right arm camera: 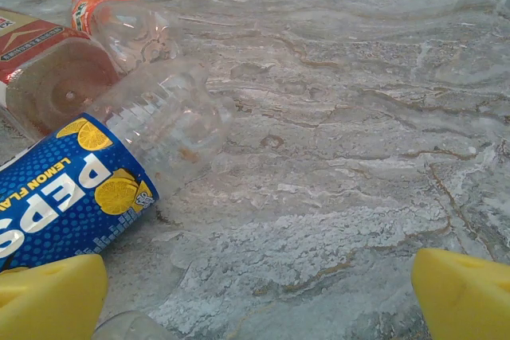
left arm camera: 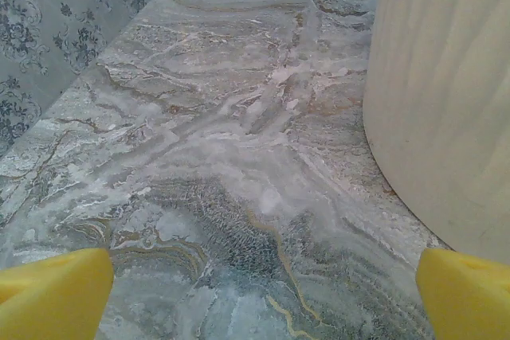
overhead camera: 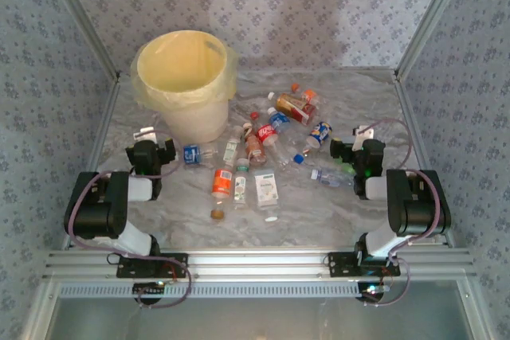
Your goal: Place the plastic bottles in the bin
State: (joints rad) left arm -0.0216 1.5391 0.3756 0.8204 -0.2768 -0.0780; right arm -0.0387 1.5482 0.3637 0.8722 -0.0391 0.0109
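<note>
Plastic bottles (overhead camera: 260, 142) lie scattered on the marble table (overhead camera: 319, 212) between your two claws. Your left gripper (left arm camera: 263, 300) has its yellow pads (left arm camera: 48, 292) spread wide apart and holds nothing; the cream bin (left arm camera: 446, 101) stands just ahead on its right. Your right gripper (right arm camera: 259, 300) is spread wide too and is empty, with a blue Pepsi bottle (right arm camera: 72, 197) lying on its side just ahead on its left, near that pad.

Top camera looks down — left wrist view shares the bin (overhead camera: 195, 117).
</note>
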